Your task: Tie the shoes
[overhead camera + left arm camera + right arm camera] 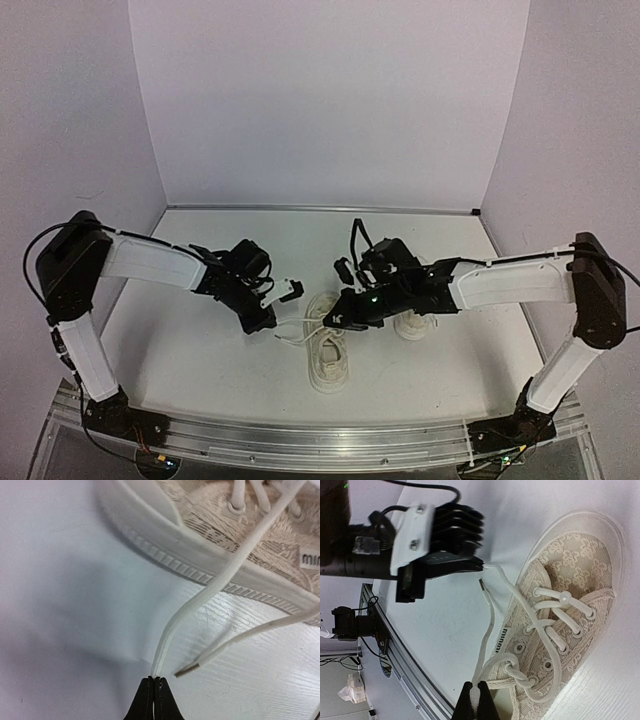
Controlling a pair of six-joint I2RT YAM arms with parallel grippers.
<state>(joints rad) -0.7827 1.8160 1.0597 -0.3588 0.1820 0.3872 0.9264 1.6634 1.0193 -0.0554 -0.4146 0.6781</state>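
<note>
one lace in left hand, one in right hand, beside the shoe.

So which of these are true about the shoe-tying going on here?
1. The left gripper pinches a lace. True.
2. The right gripper is open and empty. False: it is shut on another lace strand.
3. The shoe has a finished bow. False: its laces are loose, and one tip lies free on the table.
4. Two shoes are on the table. True: a second shoe sits partly under the right arm.
5. The shoes are black. False: they are cream.
</note>
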